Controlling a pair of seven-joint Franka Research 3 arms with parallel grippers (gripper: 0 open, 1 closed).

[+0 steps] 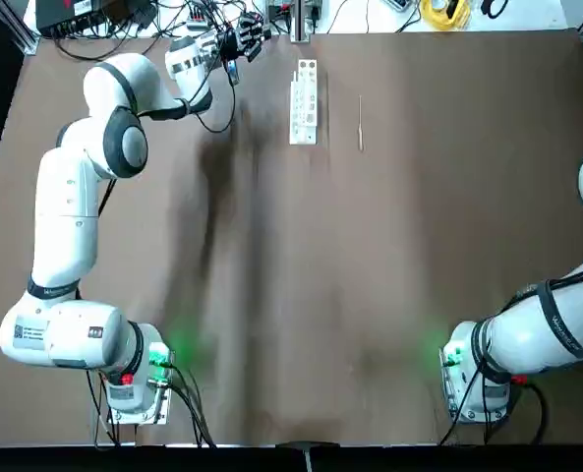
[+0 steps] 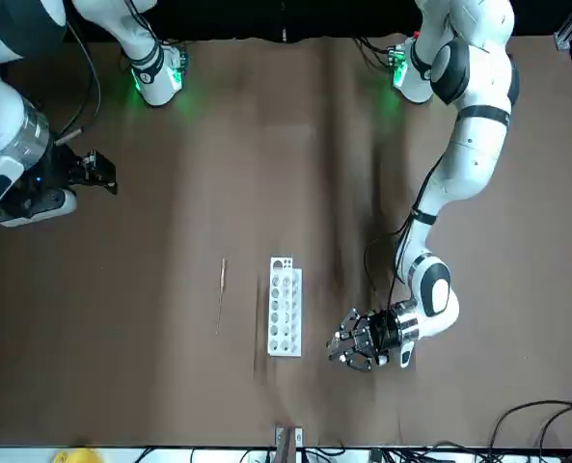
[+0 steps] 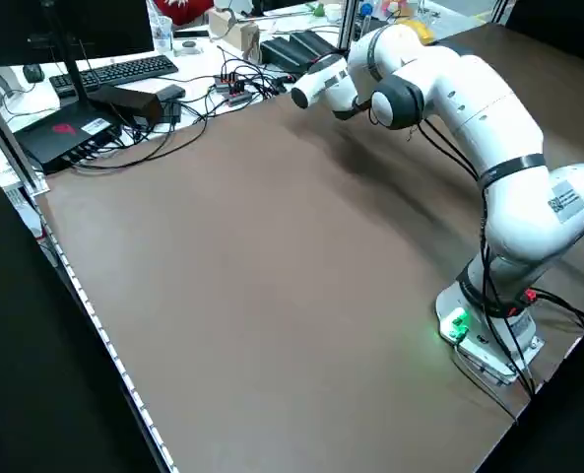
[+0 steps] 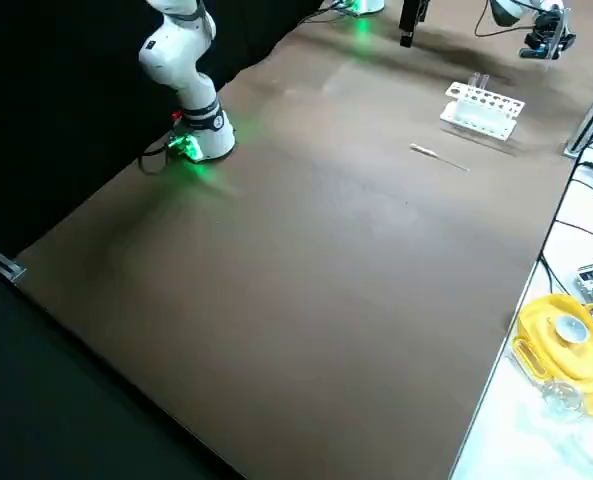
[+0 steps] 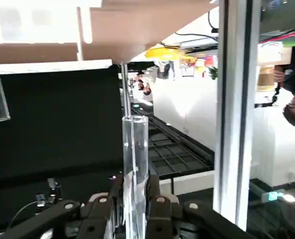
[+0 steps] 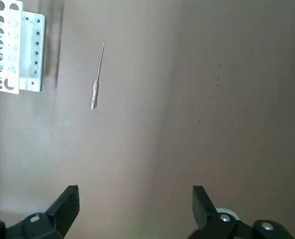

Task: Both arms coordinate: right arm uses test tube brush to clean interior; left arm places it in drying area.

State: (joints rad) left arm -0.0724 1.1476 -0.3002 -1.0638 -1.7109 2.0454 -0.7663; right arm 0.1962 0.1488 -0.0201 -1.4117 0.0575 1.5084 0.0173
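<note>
Currently, reading the top view left to right, the left arm (image 1: 70, 206) reaches to the table's far edge, where the left gripper (image 1: 240, 41) sits near the white rack. Its wrist view shows the fingers (image 5: 103, 211) closed against a clear glass test tube (image 5: 135, 164) standing upright between them.

The drying area (image 1: 304, 102) is a small, narrow white rectangular rack with rows of round holes along its top; it stands on the brown table (image 1: 370, 275). Some holes are occupied.

The test tube brush (image 1: 360, 123) is a very thin, straight, pale stick with a slightly thicker bristled end. It lies flat on the table just beside the rack, apart from it.

The right arm (image 1: 552, 324) is at the right edge. The right gripper (image 6: 136, 205) hovers above bare table, fingers spread wide and empty.
</note>
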